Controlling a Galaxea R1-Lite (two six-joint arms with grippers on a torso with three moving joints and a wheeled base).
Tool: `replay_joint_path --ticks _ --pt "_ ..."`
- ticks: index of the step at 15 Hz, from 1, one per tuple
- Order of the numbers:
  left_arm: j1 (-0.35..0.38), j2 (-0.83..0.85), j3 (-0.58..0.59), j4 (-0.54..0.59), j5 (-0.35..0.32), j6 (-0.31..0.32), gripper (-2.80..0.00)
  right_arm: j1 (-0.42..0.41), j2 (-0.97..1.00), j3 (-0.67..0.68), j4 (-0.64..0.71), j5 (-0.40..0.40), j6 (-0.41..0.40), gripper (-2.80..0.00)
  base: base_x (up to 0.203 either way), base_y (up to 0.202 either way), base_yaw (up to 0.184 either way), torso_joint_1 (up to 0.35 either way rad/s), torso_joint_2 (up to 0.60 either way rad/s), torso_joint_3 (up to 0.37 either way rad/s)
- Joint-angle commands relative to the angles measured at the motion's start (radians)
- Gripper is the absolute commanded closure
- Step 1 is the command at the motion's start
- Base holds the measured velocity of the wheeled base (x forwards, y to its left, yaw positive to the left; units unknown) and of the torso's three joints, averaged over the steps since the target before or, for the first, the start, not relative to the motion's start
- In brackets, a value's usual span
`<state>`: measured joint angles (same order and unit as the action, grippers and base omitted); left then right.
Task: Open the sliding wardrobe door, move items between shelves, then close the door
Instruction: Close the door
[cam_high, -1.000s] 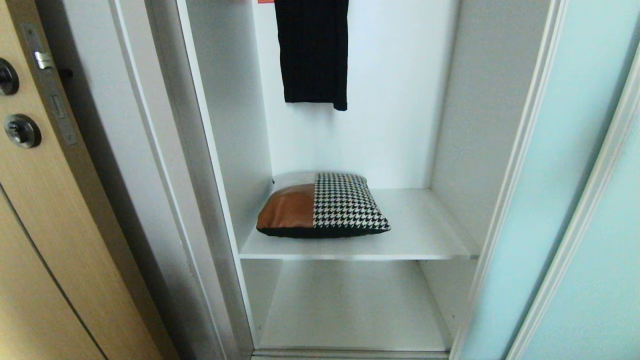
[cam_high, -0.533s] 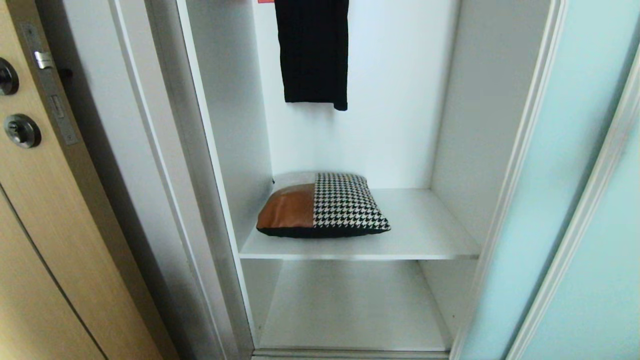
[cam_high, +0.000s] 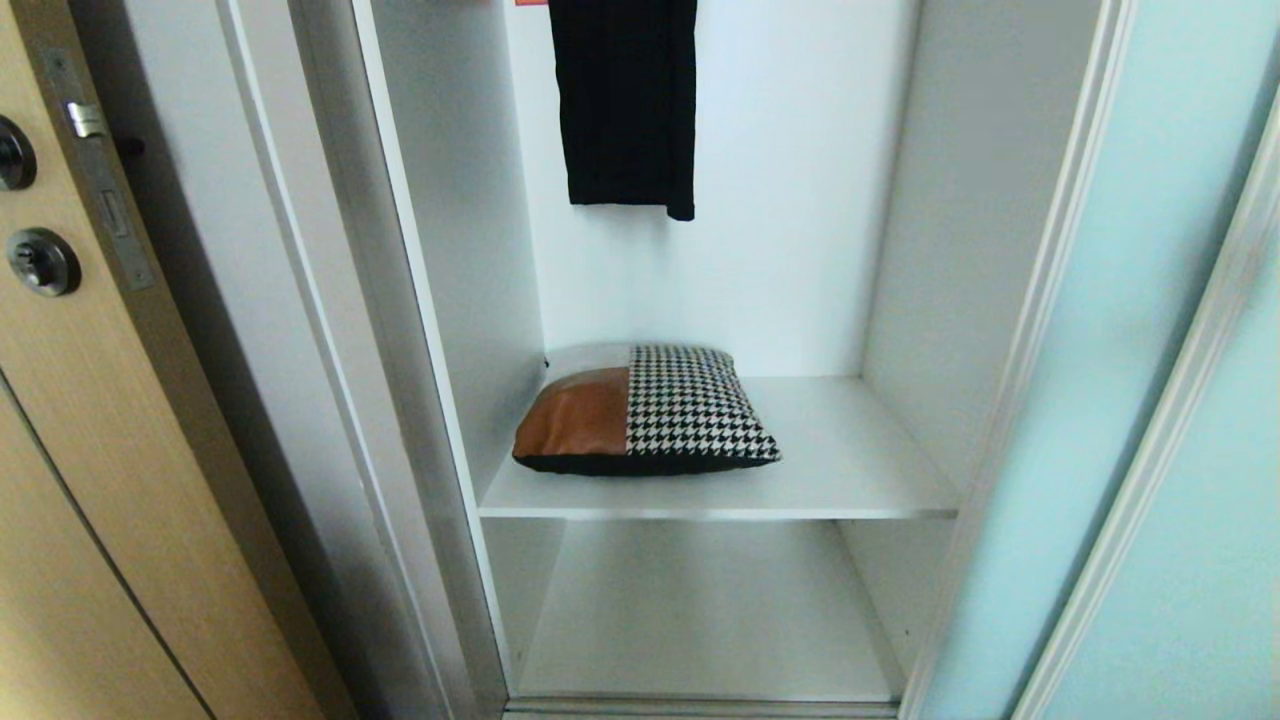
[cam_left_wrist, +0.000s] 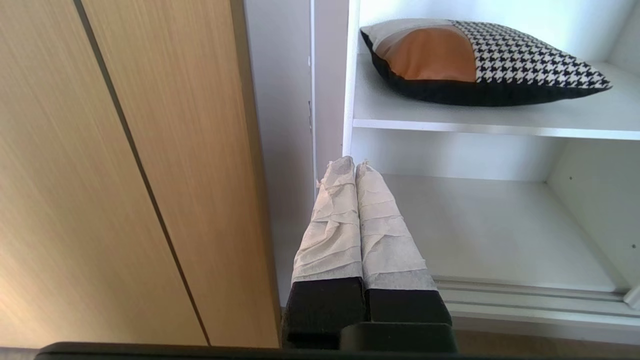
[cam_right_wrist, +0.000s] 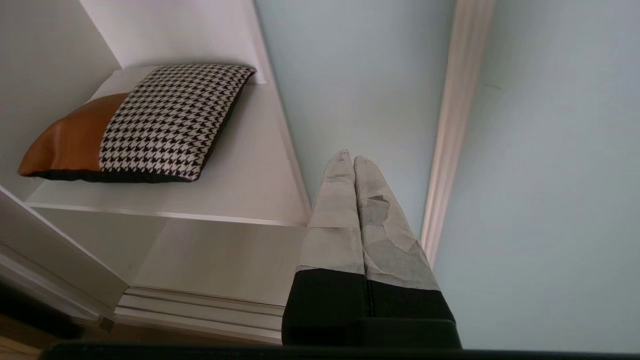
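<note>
Head view: wardrobe open; sliding wardrobe door drawn to the right.
Pillow: upper shelf, left half, flat.
Lower shelf: bare.
Left gripper: jaws clenched, empty; low by lower shelf, pillow above.
Right gripper: jaws clenched, empty; before door glass, pillow well apart.

A light wooden door with dark round knobs stands left of white wardrobe walls.

no readable text anywhere; only a small red-orange tag at the top edge, lettering too cut off to read.
</note>
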<state>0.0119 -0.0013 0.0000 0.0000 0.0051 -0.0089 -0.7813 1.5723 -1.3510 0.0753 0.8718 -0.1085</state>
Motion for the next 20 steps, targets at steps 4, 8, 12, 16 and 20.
replay_joint_path --ticks 4,8,12,16,20 --pt "0.0 0.001 0.002 0.0 0.001 0.0 0.0 -0.003 0.08 -0.056 -0.003 0.005 0.014 0.0 0.0 0.0 0.0 0.0 0.0 0.0" --pt "0.0 0.001 0.002 0.0 0.001 0.0 0.0 0.0 0.117 -0.081 -0.008 0.003 0.045 0.0 0.0 0.0 0.0 0.0 0.0 0.0" --pt "0.0 0.001 0.002 0.0 0.001 0.0 0.0 0.007 0.123 -0.094 -0.008 0.003 0.049 0.0 0.0 0.0 0.0 0.0 0.0 0.0" --pt "0.0 0.001 0.002 0.0 0.001 0.0 0.0 0.044 0.147 -0.1 -0.03 0.0 0.048 0.0 0.0 0.0 0.0 0.0 0.0 0.0" --pt "0.0 0.001 0.002 0.0 0.001 0.0 0.0 0.048 0.161 -0.1 -0.086 -0.026 0.049 0.0 0.0 0.0 0.0 0.0 0.0 0.0"
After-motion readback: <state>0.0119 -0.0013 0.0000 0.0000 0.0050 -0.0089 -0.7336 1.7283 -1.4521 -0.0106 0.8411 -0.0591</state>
